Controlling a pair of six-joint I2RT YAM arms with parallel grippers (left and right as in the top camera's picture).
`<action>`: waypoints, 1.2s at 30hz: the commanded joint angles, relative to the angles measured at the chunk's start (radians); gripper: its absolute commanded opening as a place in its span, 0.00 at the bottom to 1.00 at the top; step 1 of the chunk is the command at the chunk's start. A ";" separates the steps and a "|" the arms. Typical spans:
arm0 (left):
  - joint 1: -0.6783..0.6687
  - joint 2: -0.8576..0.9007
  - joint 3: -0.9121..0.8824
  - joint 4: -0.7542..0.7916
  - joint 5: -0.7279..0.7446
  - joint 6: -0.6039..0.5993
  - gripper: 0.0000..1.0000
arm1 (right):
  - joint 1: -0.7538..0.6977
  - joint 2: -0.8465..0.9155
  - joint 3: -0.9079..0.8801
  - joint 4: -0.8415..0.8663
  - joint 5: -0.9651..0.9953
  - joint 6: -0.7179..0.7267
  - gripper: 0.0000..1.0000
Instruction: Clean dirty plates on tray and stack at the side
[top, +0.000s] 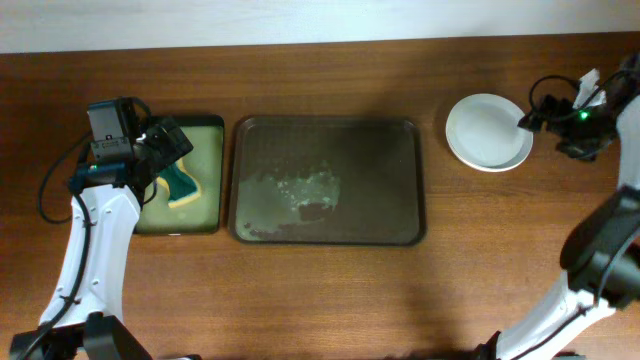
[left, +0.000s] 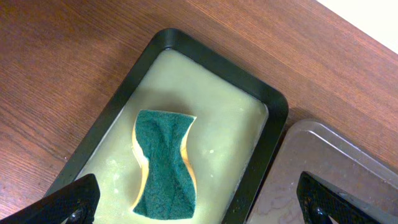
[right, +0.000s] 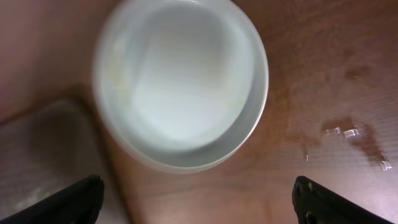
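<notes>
- plates (top: 488, 132): stacked on bench (top: 300, 300), right of tray (top: 380, 170), apart from it.
- left tool (left: 199, 202): spread wide, over sponge (left: 165, 165) in small tray (left: 273, 143).
- right tool (right: 199, 199): spread wide, above plates.

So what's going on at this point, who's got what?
Neither arm is holding anything. The left gripper hangs with jaws open over the green-and-yellow sponge, which lies in the small black-rimmed tray. The right gripper, jaws also open, hovers over the white plates, stacked on the table to the right of the brown tray. That tray carries no plates, only a wet film, so the job looks about done.
</notes>
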 joint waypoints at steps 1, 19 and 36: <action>0.002 0.000 0.008 -0.002 0.007 0.001 0.99 | 0.005 -0.219 0.003 -0.098 -0.023 -0.053 0.98; 0.002 0.000 0.008 -0.002 0.007 0.001 0.99 | 0.476 -0.871 -0.298 -0.201 -0.042 -0.085 0.99; 0.002 0.000 0.008 -0.002 0.007 0.001 0.99 | 0.475 -1.206 -0.826 0.293 0.004 -0.085 0.98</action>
